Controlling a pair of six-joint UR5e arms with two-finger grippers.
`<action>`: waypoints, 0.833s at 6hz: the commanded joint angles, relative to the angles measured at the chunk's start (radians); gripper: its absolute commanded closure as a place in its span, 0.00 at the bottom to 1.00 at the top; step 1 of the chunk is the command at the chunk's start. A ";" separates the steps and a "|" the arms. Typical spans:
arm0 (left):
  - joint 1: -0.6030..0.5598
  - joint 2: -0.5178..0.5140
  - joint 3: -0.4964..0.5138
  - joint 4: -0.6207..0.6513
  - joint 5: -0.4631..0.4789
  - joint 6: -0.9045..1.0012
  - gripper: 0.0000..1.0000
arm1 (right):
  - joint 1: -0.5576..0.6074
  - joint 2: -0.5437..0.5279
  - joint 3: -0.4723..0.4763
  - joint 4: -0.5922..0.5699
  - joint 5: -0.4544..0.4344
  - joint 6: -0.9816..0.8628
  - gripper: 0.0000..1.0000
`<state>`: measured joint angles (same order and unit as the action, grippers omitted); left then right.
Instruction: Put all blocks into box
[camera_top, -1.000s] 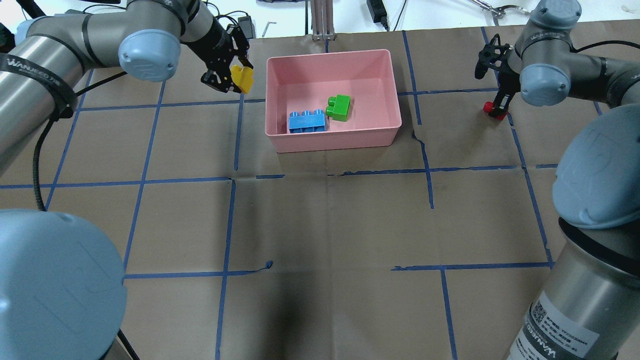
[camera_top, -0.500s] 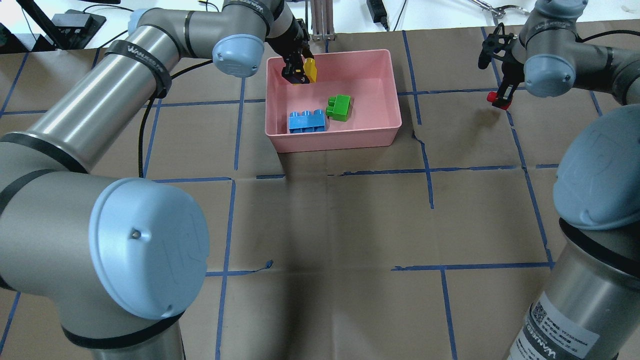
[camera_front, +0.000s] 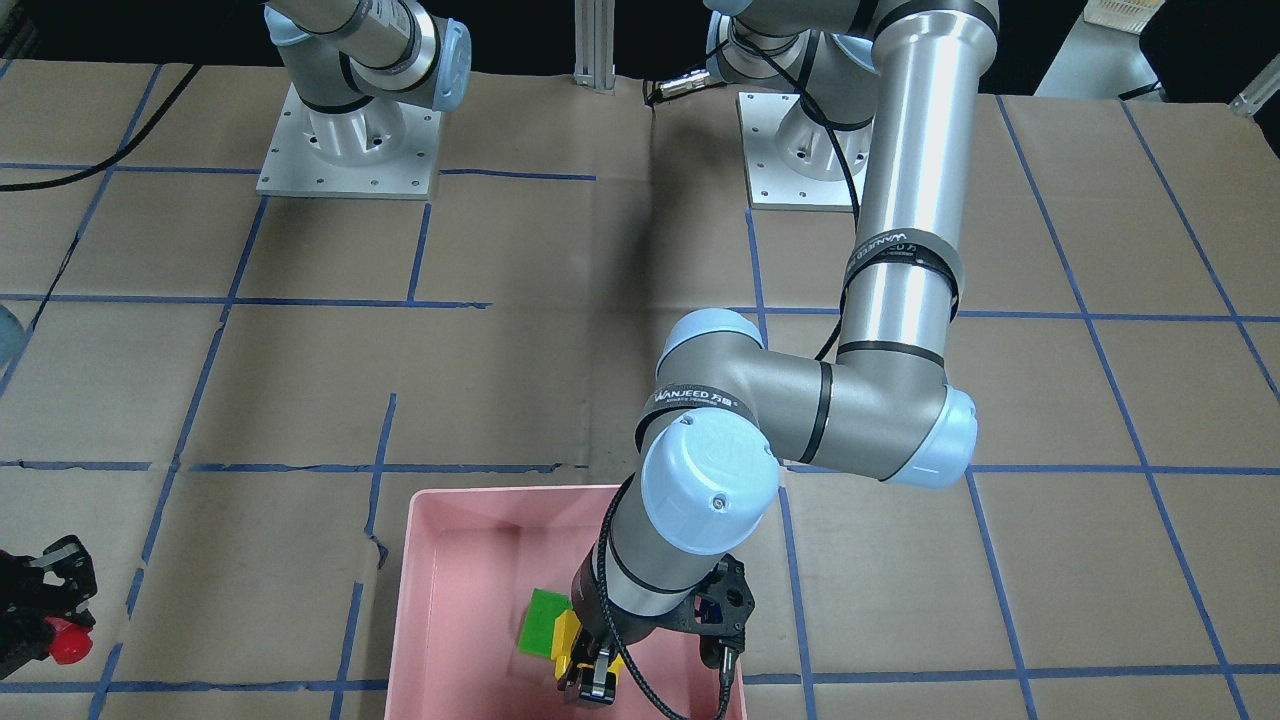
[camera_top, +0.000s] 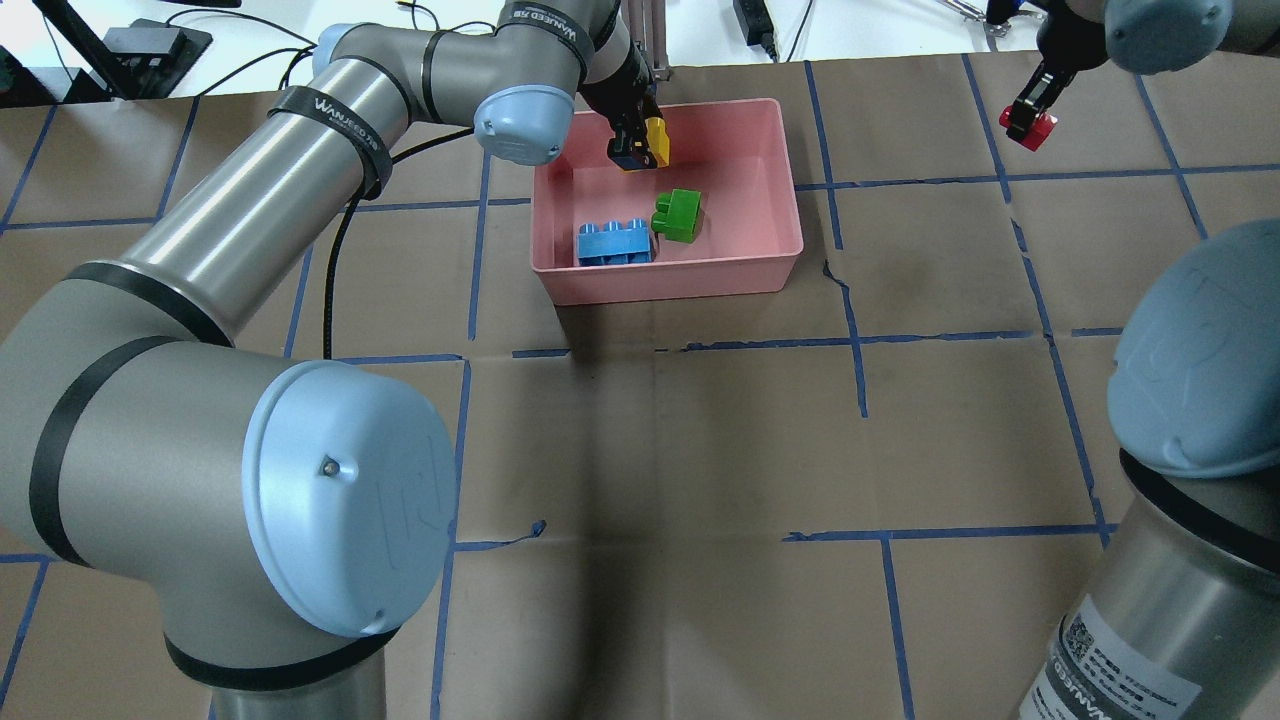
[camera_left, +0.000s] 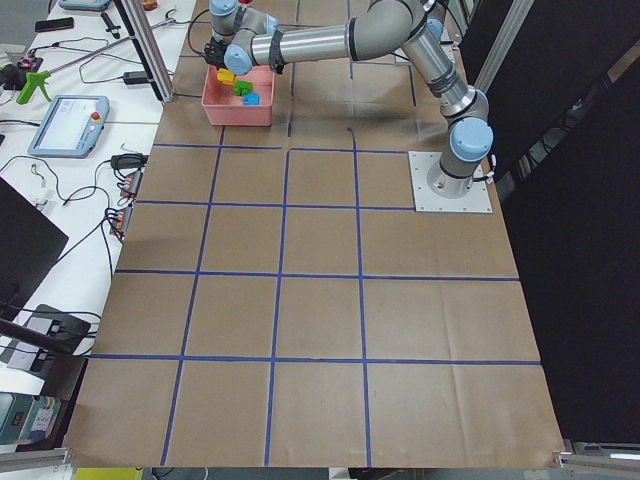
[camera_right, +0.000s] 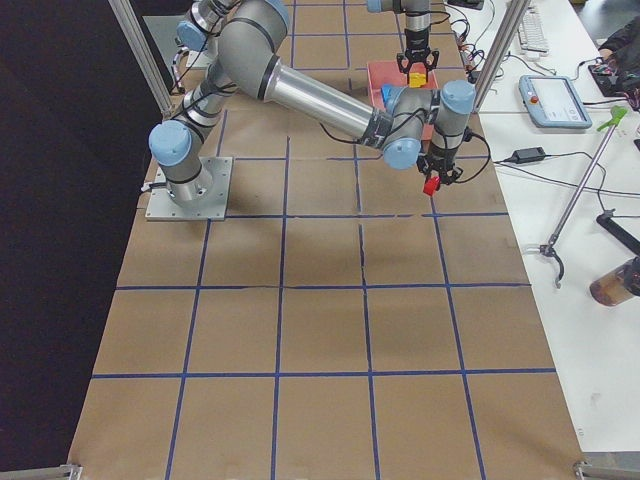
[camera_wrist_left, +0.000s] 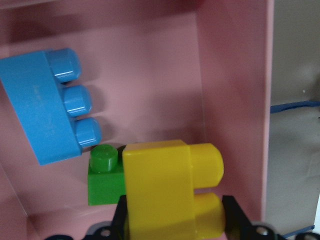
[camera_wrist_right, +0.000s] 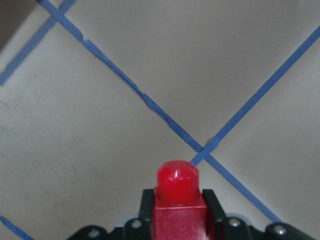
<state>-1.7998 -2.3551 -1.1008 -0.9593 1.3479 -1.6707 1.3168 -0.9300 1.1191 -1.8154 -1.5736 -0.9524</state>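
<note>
L fingers (camera_wrist_left: 234, 216): fairly wide, clamped on the sides of yellow block (camera_wrist_left: 170, 192); its 2 studs point at box's side wall.
L gripper (camera_top: 634, 153): inside box's outline, near the far-left corner, holding yellow above box floor.
R fingers (camera_wrist_right: 211, 206): narrow, pinching red block (camera_wrist_right: 177, 197); the stud sticks out past the tips.
R gripper (camera_top: 1031, 112): well apart from box, out past its far-right corner, lifted off the paper.
Green block (camera_top: 680, 215): on box floor, about mid-box. In L wrist view yellow covers part of it.
Blue block (camera_top: 614, 243): on box floor by the near-left wall, on its side, just beside green; touching or not, can't tell.
Box (camera_top: 670, 282): pink, on table's far half, 2 blocks lying in it.
In the way: in front-facing view L arm (camera_front: 700, 480) covers much of box, so blue is hidden and only a bit of green shows.
Table (camera_top: 700, 450): brown paper w/ blue tape grid.
Around box: alu post (camera_front: 597, 45) behind box's far wall; black adapter (camera_top: 752, 20) on white desk behind box's far wall; teach pendant (camera_right: 556, 102) on that desk.
</note>
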 joint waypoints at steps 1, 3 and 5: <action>0.000 0.016 -0.112 0.251 0.005 0.023 0.04 | 0.051 -0.009 -0.112 0.202 0.033 0.365 0.82; 0.057 0.075 -0.154 0.223 0.067 0.252 0.06 | 0.109 -0.009 -0.151 0.301 0.029 0.634 0.82; 0.202 0.234 -0.346 0.174 0.100 0.745 0.06 | 0.226 -0.001 -0.156 0.283 0.038 0.844 0.82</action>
<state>-1.6707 -2.2002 -1.3487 -0.7691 1.4358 -1.1556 1.4831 -0.9349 0.9667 -1.5267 -1.5395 -0.2214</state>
